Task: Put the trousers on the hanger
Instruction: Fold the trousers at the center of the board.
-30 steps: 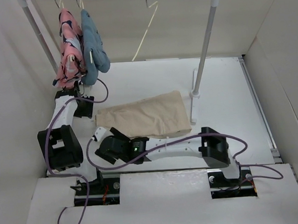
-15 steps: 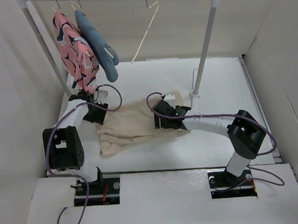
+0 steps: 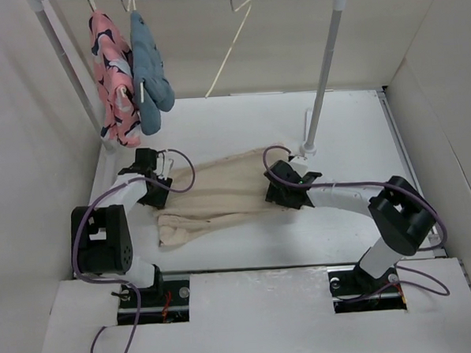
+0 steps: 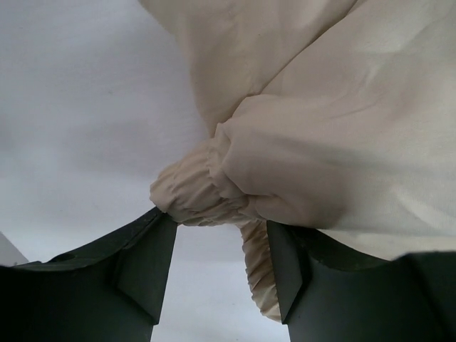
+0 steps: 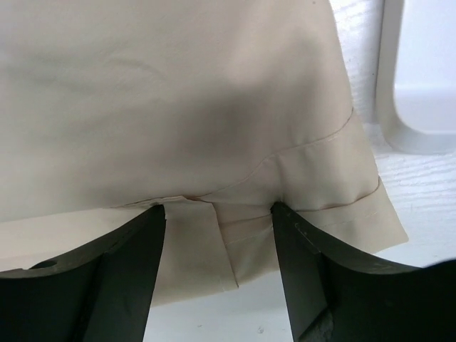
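Observation:
The beige trousers (image 3: 221, 195) lie flat on the table, with one bunched end toward the near left. The pale hanger (image 3: 230, 46) hangs bare on the rail at the back. My left gripper (image 3: 153, 189) is at the trousers' left end. In the left wrist view it (image 4: 217, 267) is open, with the gathered elastic waistband (image 4: 203, 194) at its fingertips. My right gripper (image 3: 283, 186) is at the trousers' right end. In the right wrist view it (image 5: 217, 246) is open, with the hem of the trousers (image 5: 214, 121) lying between its fingers.
A pink patterned garment (image 3: 110, 76) and a blue-grey garment (image 3: 147, 70) hang at the rail's left end. The rack's right post (image 3: 321, 85) and its foot (image 3: 307, 153) stand just beyond the right gripper, and the foot also shows in the right wrist view (image 5: 420, 107). Walls close in both sides.
My right arm swung from the near left across to the trousers' right end. The trousers shifted and stretched out. My left gripper moved down onto their left end. The hung garments swayed.

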{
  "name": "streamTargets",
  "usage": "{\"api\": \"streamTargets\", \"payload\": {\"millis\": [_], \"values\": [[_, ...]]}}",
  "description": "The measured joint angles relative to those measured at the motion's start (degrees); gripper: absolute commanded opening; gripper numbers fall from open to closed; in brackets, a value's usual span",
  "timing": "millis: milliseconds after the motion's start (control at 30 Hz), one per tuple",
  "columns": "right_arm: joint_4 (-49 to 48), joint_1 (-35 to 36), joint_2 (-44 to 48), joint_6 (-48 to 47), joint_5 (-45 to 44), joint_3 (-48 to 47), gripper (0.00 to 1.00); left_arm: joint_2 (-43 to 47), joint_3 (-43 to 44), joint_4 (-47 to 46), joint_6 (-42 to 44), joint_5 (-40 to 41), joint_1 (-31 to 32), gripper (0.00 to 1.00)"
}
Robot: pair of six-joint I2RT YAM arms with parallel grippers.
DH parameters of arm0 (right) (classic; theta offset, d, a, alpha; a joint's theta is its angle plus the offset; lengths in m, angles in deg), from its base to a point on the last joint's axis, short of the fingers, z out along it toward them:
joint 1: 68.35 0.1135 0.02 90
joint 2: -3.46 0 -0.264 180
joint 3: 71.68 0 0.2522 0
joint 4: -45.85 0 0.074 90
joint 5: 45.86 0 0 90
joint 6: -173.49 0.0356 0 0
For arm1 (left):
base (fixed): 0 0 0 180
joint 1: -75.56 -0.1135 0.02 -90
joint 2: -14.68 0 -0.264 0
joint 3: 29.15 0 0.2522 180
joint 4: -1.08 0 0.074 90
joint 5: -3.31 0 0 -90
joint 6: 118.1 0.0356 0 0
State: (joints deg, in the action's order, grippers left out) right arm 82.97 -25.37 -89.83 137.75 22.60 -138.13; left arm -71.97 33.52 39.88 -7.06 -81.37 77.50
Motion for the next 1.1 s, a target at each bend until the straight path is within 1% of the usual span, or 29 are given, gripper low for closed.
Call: {"api": "streamTargets", "payload": {"millis": [100, 233, 333, 367, 533, 667, 767, 900, 1033, 1100], "values": [[-3.3, -0.2, 3.6, 2.6, 1.7, 4.2, 0.68, 1.9, -1.8, -1.8, 1.0, 1.3, -0.1, 0.52], [-2.7, 1.4, 7.9, 5.3, 4.7, 7.6, 0.7, 2.6, -1.9, -1.5, 2.4, 2.8, -0.9, 0.53], [1.1, 3.7, 11.2, 6.2, 6.7, 9.0, 0.74, 3.5, -1.0, 0.6, 3.6, 3.5, -1.6, 0.54], [2.5, 4.2, 12.3, 6.2, 7.4, 9.3, 0.74, 4.0, -0.6, 1.5, 4.0, 3.5, -1.7, 0.56], [11.9, 4.7, 20.6, 5.3, 7.3, 8.5, 0.79, 8.3, 2.0, 4.8, 6.7, 3.9, -2.0, 0.57], [15.6, 2.8, 22.5, 2.5, 6.5, 2.1, 0.8, 11.1, 4.4, 6.4, 8.4, 4.2, -1.3, 0.58], [16.2, 0.7, 21.2, -0.9, 5.8, -4.8, 0.86, 11.3, 6.4, 8.5, 9.0, 3.7, -0.1, 0.59], [16.3, 0.1, 23.0, -5.3, 4.5, -13.5, 0.95, 13.8, 6.8, 11.3, 10.3, 1.9, 1.7, 0.62], [15.5, 0.1, 26.5, -9.9, 3.6, -23.7, 0.98, 19.2, 6.9, 13.6, 11.3, 0.2, 4.2, 0.64], [13.3, -0.2, 27.2, -11.9, 3.6, -29.6, 0.98, 21.4, 7.4, 14.9, 11.6, -0.9, 5.3, 0.65]]}}
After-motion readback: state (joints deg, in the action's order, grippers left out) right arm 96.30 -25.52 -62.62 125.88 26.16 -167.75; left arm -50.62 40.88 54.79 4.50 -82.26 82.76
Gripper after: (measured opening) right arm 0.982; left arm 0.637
